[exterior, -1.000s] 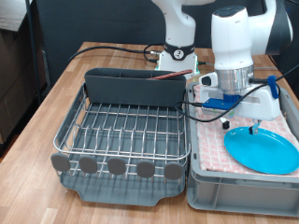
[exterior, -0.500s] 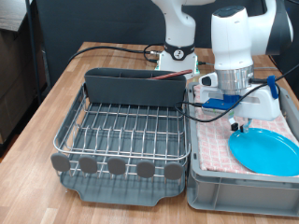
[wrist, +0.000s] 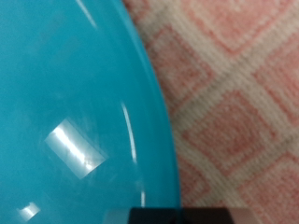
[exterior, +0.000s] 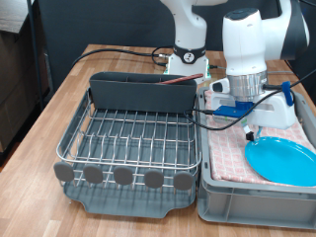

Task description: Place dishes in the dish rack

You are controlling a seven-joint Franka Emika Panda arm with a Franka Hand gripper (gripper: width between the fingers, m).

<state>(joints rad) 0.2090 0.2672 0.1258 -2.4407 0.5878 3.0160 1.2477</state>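
Note:
The round light-blue plate (exterior: pixel 283 161) lies in the grey crate on the pink-checked cloth, at the exterior view's right. My gripper (exterior: pixel 253 129) is down at the plate's rim on the exterior view's left side; its fingertips show below the hand. The wrist view is filled by the plate (wrist: pixel 70 103) and its rim, very close, with the cloth (wrist: pixel 238 103) beside it. The dish rack (exterior: pixel 133 148), silver wire on a dark tray, stands at the exterior view's left. The reddish-brown spoon (exterior: pixel 178 81) sticks out of its cutlery bin (exterior: pixel 138 94). I cannot make out the mug.
The grey crate (exterior: pixel 247 202) sits right against the rack on the wooden table (exterior: pixel 59 99). Black cables (exterior: pixel 123 51) run across the table behind the rack. The robot base (exterior: pixel 188 59) stands at the back.
The plate has shifted slightly towards the exterior view's right and bottom inside the crate. The hand has stayed low at its rim.

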